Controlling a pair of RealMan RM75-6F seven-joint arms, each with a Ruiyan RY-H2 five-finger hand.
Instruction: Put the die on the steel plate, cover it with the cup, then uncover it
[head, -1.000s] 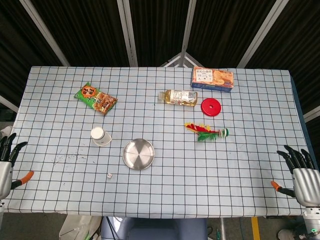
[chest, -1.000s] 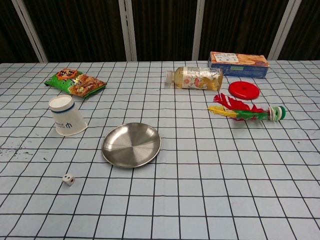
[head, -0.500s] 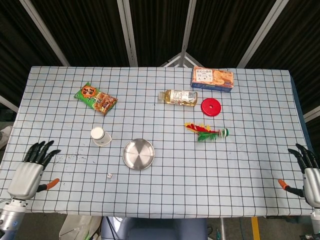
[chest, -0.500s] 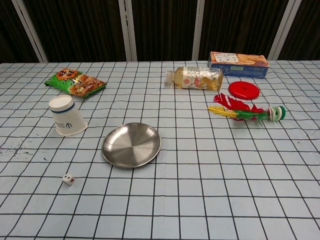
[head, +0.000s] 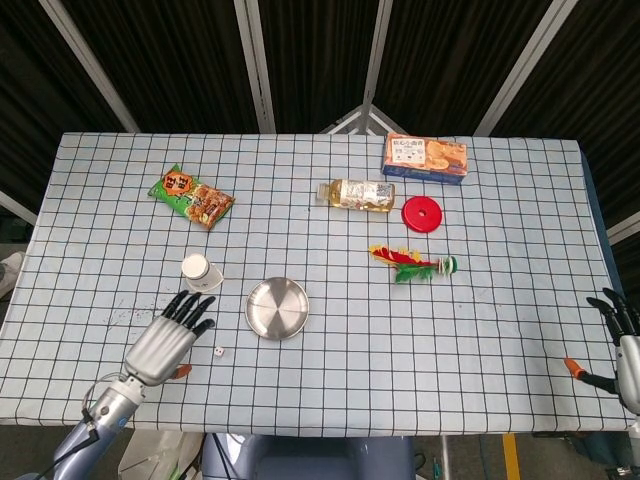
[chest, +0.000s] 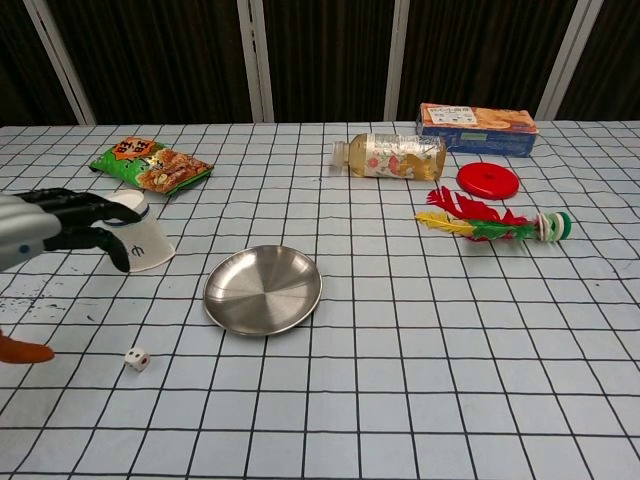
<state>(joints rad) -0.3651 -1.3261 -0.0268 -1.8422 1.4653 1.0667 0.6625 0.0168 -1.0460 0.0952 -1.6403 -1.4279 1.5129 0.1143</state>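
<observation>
Die (head: 218, 351): one, small and white, lying on the checked tablecloth (head: 500, 330) near the front edge, a little left of and nearer than the steel plate (head: 277, 308). Not touching the plate.

Steel plate: one, round, nothing on it. Cup (head: 198, 270): one, paper, standing upside down just left of the plate and beyond the die.

Left hand (head: 168, 339): low over the cloth just left of the die, fingers spread and reaching forward, holding nothing. In the chest view its fingertips (chest: 118, 254) overlap the cup's near side; contact cannot be judged from there, and the head view shows a gap between them.

Right hand (head: 622, 345): at the far right table edge, only partly in frame, well apart from everything. Fingers look extended; nothing in it.

Progress, as I read it: nothing done yet. Die not on the plate, cup not over it. All three steps remain: place, cover, uncover. The left hand looks best placed for the die pick.

Other items, one each: green snack bag (head: 191, 196), bottle (head: 356, 195) on its side, biscuit box (head: 425, 158), red disc (head: 422, 214), feathered shuttlecock (head: 412, 264).
</observation>
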